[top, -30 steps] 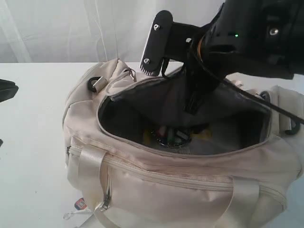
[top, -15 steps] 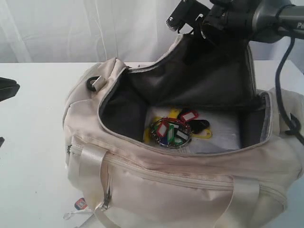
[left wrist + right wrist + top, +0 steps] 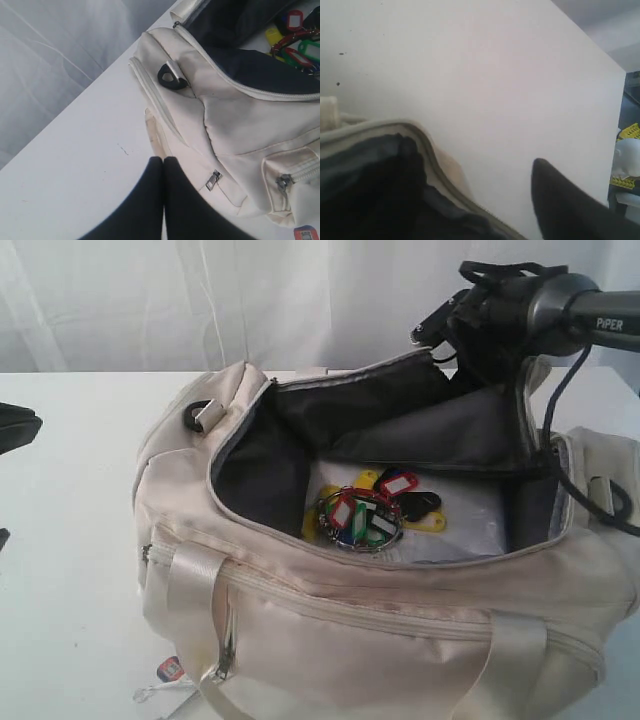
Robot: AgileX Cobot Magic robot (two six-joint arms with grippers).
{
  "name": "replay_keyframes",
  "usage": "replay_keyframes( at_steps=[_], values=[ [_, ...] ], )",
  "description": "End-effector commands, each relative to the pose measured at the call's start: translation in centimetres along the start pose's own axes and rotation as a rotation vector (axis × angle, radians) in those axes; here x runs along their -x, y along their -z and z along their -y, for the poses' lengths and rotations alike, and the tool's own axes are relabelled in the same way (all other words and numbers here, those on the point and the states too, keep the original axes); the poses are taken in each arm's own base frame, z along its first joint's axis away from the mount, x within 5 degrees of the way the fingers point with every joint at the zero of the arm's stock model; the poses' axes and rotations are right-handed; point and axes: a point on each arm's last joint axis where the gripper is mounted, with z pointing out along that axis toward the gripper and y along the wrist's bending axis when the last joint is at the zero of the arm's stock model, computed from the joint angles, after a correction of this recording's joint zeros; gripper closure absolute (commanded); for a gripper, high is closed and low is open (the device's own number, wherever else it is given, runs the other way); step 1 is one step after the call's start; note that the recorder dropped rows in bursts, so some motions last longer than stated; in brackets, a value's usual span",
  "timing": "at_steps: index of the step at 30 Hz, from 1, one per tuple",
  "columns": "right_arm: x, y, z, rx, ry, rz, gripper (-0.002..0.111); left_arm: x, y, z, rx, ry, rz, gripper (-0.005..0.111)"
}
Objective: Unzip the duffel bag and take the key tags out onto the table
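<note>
The cream duffel bag [image 3: 330, 610] lies on the white table [image 3: 70, 540] with its top unzipped and the dark lining showing. Inside, on the bag's floor, lies the bunch of coloured key tags [image 3: 368, 510], also at the edge of the left wrist view [image 3: 295, 42]. My right gripper [image 3: 432, 335] hangs above the bag's far rim, where the top flap [image 3: 440, 425] stands raised against it. In the right wrist view one finger [image 3: 560, 200] stands well apart from the flap's edge [image 3: 427, 150]; the other finger is hidden by the fabric. My left gripper [image 3: 163, 160] is shut and empty beside the bag's end.
A small red-and-blue paper tag [image 3: 170, 670] with a string lies on the table by the bag's near left corner. A black D-ring [image 3: 170, 77] sits on the bag's end and a strap handle [image 3: 195, 590] on its near side. White curtains hang behind.
My right gripper came down and moved right with the flap, which has now sagged lower. The key tags are uncovered. The left arm has not moved.
</note>
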Motion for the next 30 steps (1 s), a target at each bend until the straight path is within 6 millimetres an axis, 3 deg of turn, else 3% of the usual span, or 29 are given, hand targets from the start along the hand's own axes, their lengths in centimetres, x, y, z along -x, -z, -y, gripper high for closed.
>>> replay_keyframes(
  at_steps=[1, 10, 15, 20, 23, 26, 28, 30],
  values=[
    [0.7, 1.6, 1.6, -0.038, -0.029, 0.035, 0.041, 0.0, 0.1, 0.2, -0.012, 0.034, 0.013, 0.106],
    [3.8, 9.7, 7.1, -0.129, -0.222, 0.277, 0.042, 0.0, 0.1, 0.2, -0.013, 0.036, 0.014, 0.106],
    [3.4, 12.5, 8.4, -0.101, -0.335, 0.254, 0.043, 0.0, 0.1, 0.2, -0.013, 0.033, 0.014, 0.106],
    [1.7, 13.9, 6.8, 0.133, -0.244, 0.074, 0.058, 0.0, 0.1, 0.2, -0.013, 0.033, 0.014, 0.106],
    [0.4, 15.7, 4.5, 0.437, -0.104, -0.049, 0.084, 0.0, 0.1, 0.2, -0.013, 0.033, 0.014, 0.106],
    [1.0, 18.1, 2.3, 0.755, -0.083, 0.064, 0.108, 0.0, 0.1, 0.2, -0.013, 0.033, 0.014, 0.106],
    [1.3, 19.4, 0.9, 0.89, -0.046, 0.127, 0.108, 0.0, 0.1, 0.2, -0.013, 0.033, 0.014, 0.106],
    [1.4, 19.8, -0.2, 0.905, -0.002, 0.133, 0.108, 0.0, 0.1, 0.2, -0.014, 0.035, 0.014, 0.106]
  ],
)
